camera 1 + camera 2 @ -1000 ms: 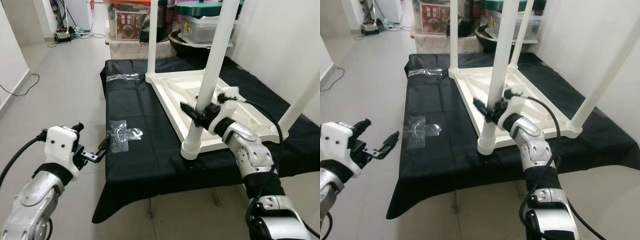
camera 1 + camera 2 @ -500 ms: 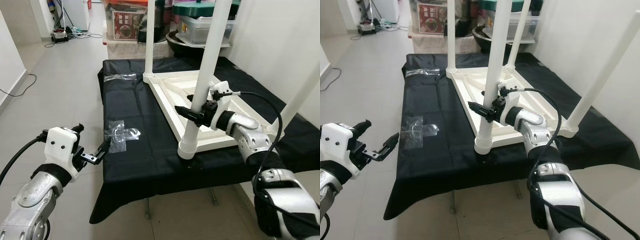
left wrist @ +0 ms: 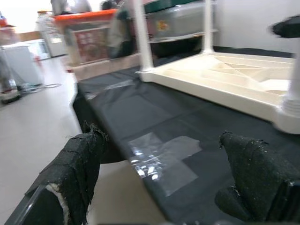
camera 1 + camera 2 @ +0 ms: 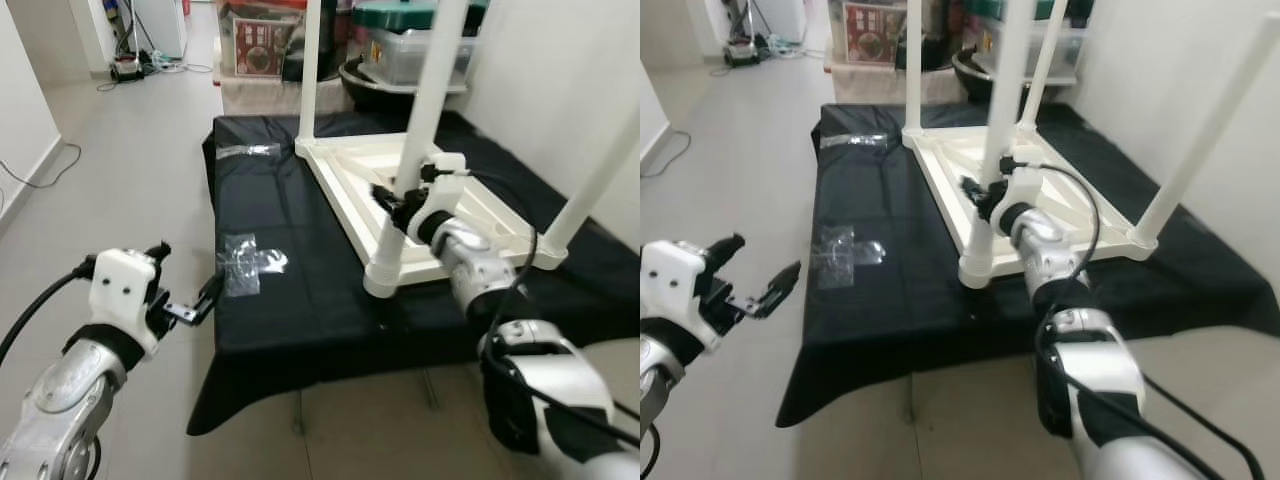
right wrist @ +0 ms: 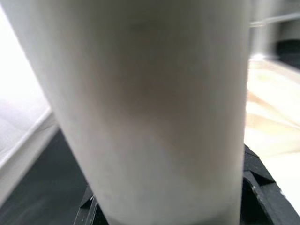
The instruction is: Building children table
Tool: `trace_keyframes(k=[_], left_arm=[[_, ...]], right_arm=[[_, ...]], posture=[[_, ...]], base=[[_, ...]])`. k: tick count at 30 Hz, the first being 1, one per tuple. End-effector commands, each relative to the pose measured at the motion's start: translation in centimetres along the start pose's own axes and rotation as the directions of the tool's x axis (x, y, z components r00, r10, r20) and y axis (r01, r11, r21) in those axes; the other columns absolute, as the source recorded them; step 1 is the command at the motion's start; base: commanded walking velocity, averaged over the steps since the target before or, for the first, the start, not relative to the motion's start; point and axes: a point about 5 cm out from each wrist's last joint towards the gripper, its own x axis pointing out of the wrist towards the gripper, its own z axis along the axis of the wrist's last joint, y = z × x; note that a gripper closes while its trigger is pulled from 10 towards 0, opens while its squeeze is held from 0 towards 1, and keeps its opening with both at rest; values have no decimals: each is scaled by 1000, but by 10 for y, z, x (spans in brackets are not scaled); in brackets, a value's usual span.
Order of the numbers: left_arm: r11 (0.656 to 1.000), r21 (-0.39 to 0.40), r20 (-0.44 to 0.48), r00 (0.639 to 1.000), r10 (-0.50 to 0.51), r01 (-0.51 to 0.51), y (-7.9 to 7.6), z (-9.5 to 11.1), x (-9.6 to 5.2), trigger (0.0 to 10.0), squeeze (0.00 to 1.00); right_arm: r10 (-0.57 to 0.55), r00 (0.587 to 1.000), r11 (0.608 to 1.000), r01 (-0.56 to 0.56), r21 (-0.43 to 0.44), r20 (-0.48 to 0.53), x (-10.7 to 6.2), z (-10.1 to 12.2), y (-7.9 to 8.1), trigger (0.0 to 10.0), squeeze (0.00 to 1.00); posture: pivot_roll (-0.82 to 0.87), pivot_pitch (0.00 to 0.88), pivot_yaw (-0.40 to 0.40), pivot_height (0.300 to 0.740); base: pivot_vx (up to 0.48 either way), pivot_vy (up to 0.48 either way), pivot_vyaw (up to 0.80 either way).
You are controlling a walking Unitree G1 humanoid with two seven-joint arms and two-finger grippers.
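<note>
A white children's table [image 4: 450,215] lies upside down on a black-covered surface [image 4: 290,320], with its legs pointing up. My right gripper [image 4: 397,206] is shut on the near leg [image 4: 418,140], a little above where the leg meets the table corner [image 4: 385,277]. In the right wrist view the leg [image 5: 150,103] stands between the black fingers [image 5: 260,197]. My left gripper [image 4: 192,302] hangs open beyond the left edge of the black surface, holding nothing. Its fingers [image 3: 77,161] frame strips of clear tape stuck on the cloth.
Another strip of clear tape [image 4: 245,152] lies near the far left corner. Storage boxes [image 4: 400,45] and a carton [image 4: 260,45] stand behind the surface. A white wall [image 4: 560,90] runs along the right. Bare floor [image 4: 110,180] with cables stretches to the left.
My right gripper keeps its hold on the near leg while its forearm has swung closer to me. The view has shifted slightly. The left arm stays where it was.
</note>
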Motion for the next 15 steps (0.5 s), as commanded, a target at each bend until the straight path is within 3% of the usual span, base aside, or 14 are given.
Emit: trace_keyframes(k=[1, 3, 4, 5, 7, 9, 10, 12, 15], left_arm=[[1000, 0, -9, 1000, -5, 5, 0, -1, 0, 10000, 0], [1000, -11, -6, 1000, -1, 1, -2, -2, 1, 10000, 0], [1000, -11, -6, 1000, -1, 1, -2, -2, 1, 10000, 0], [1000, -21, -2, 1000, 1, -1, -3, -2, 3, 10000, 0], [1000, -27, 4, 1000, 0, 0, -5, -1, 5, 10000, 0], [1000, -27, 4, 1000, 0, 0, -5, -1, 5, 10000, 0], [1000, -29, 8, 1000, -1, 2, -6, -1, 6, 10000, 0], [1000, -29, 13, 1000, 0, 0, -5, -1, 9, 10000, 0], [1000, -29, 15, 1000, 1, -1, -5, -1, 9, 10000, 0]], right_arm=[[-157, 982, 987, 160, 22, -102, -10, -30, -3, 0, 0], [-218, 967, 967, 232, 107, -128, -34, -51, 39, 0, 0], [-218, 967, 967, 232, 107, -128, -34, -51, 39, 0, 0], [-217, 965, 961, 237, 141, -146, -44, -55, 56, 0, 0], [-139, 977, 971, 167, 172, -165, -48, -57, 82, 0, 0], [-139, 977, 971, 167, 172, -165, -48, -57, 82, 0, 0], [-93, 980, 975, 126, 182, -175, -46, -56, 90, 10000, 0], [26, 987, 977, 8, 213, -159, -38, -49, 97, 10000, 0], [40, 990, 978, -10, 209, -137, -35, -42, 97, 10000, 20]], posture=[[138, 0, -83, 740], [136, 0, -79, 740], [136, 0, -79, 740], [135, 0, -78, 740], [133, 0, -75, 740], [133, 0, -75, 740], [131, 0, -76, 740], [121, 0, -85, 740], [121, 0, -85, 740]], base=[[0, 0, 0], [0, 0, 0], [0, 0, 0], [0, 0, 0], [0, 0, 0], [0, 0, 0], [0, 0, 0], [0, 0, 0], [0, 0, 0]])
